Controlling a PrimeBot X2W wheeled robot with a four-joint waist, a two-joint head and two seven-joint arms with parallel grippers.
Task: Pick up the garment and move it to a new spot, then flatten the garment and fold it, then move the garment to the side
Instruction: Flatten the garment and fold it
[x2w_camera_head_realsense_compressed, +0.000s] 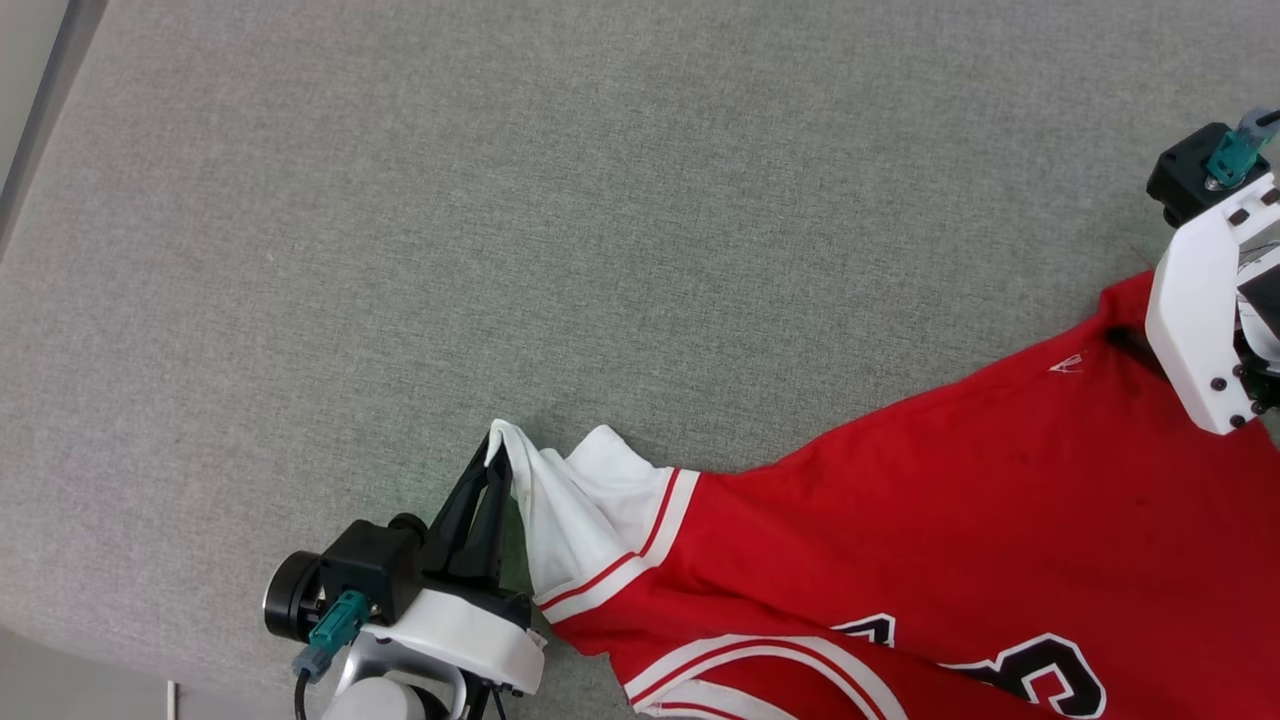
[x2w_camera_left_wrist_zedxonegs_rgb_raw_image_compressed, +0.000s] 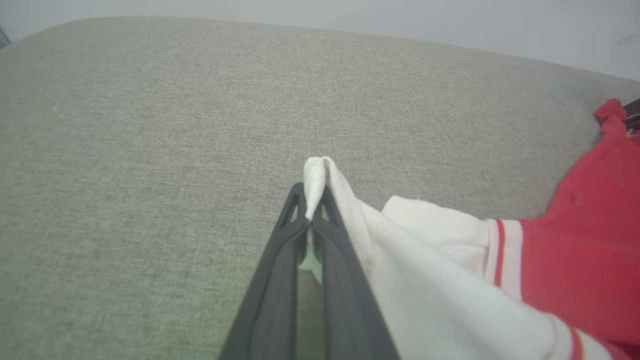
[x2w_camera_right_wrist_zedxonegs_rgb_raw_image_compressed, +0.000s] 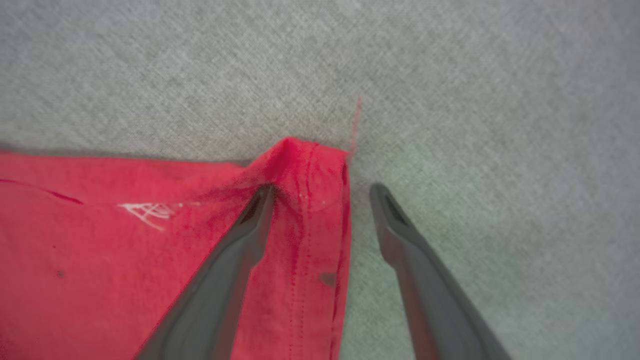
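The garment (x2w_camera_head_realsense_compressed: 950, 500) is a red T-shirt with a white sleeve (x2w_camera_head_realsense_compressed: 570, 510), striped trim and black lettering (x2w_camera_head_realsense_compressed: 1040, 675). It lies stretched across the lower right of the grey surface. My left gripper (x2w_camera_head_realsense_compressed: 497, 450) is shut on the tip of the white sleeve and lifts it into a peak (x2w_camera_left_wrist_zedxonegs_rgb_raw_image_compressed: 316, 172). In the right wrist view my right gripper (x2w_camera_right_wrist_zedxonegs_rgb_raw_image_compressed: 325, 190) stands open over the garment's red hem corner (x2w_camera_right_wrist_zedxonegs_rgb_raw_image_compressed: 310, 165). One finger (x2w_camera_right_wrist_zedxonegs_rgb_raw_image_compressed: 240, 240) rests on the red cloth and the other finger (x2w_camera_right_wrist_zedxonegs_rgb_raw_image_compressed: 410, 250) is over bare grey surface.
The grey fabric surface (x2w_camera_head_realsense_compressed: 500, 200) stretches wide to the left and far side. Its left edge meets a pale strip (x2w_camera_head_realsense_compressed: 30, 100). A loose red thread (x2w_camera_right_wrist_zedxonegs_rgb_raw_image_compressed: 356, 120) sticks out past the hem corner. A pale wall (x2w_camera_left_wrist_zedxonegs_rgb_raw_image_compressed: 350, 15) lies beyond the far edge.
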